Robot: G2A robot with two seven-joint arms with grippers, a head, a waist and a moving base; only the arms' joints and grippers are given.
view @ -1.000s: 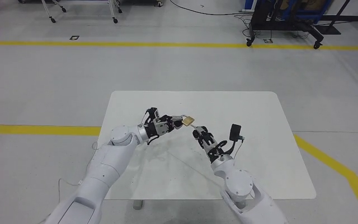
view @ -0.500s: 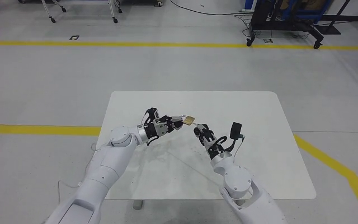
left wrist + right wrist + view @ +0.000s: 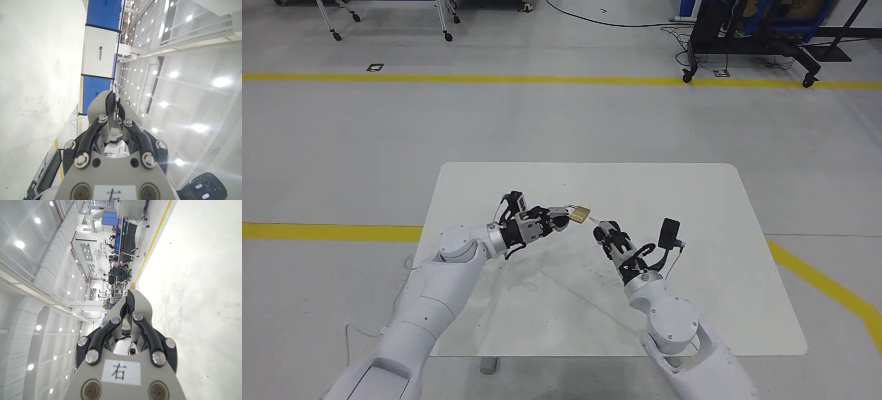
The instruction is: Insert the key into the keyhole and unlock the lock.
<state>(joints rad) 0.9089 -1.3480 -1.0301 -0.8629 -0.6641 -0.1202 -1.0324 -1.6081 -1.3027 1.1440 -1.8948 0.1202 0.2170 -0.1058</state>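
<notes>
I've got the left gripper (image 3: 564, 216) clamped on the lock (image 3: 581, 213), held above mid-bench (image 3: 722, 200), nearer the far edge. Right gripper (image 3: 600, 234) is pinched shut just beside it; key too small to tell. Insertion and turn both look undone.

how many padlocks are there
1. The brass padlock is held in the left gripper above the middle of the white table, close to the right gripper. Little here could hide another.

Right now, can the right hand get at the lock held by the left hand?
Probably yes: the lock, held above the table by the left hand, faces the right hand across a small open gap.
</notes>
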